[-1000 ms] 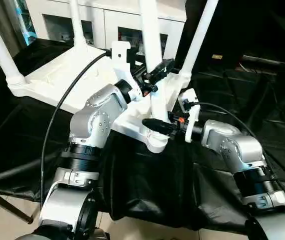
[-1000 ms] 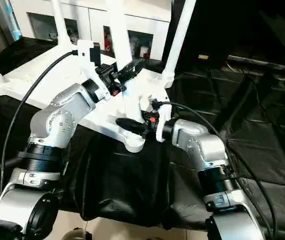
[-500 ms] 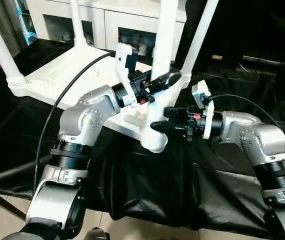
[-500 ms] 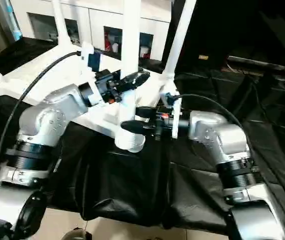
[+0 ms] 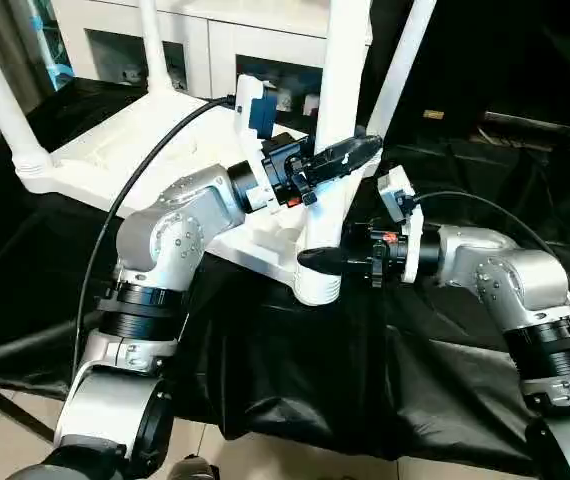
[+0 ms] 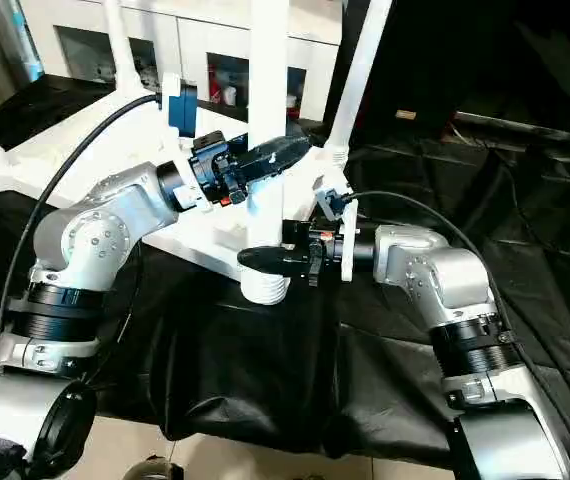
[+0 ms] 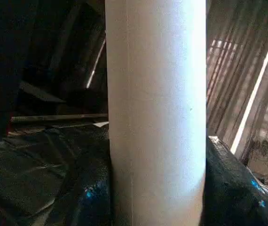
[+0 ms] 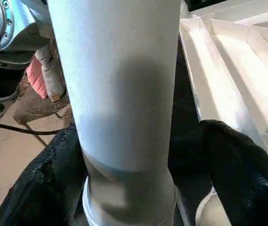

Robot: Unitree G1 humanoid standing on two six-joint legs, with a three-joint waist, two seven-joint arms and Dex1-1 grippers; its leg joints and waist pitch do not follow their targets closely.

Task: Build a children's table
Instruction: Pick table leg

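Left gripper [image 5: 337,157] clamps the near leg [image 5: 339,95] partway up, black fingers on either side of the smooth white tube. Right gripper [image 5: 327,261] holds that same leg low down, just above the round corner socket [image 5: 317,285] it stands in. Children's table [image 5: 125,150] lies upside down on the black-draped bench [image 5: 295,370], matte white plastic; three more tubular legs stand in the far and left sockets.

Standing up from one white tabletop [image 5: 105,150] lying upside down on one black-draped surface [image 5: 295,370] are four white legs [image 5: 343,110], while two silver arms [image 5: 175,230], each ending in one black pincer [image 5: 337,156], are reaching in.
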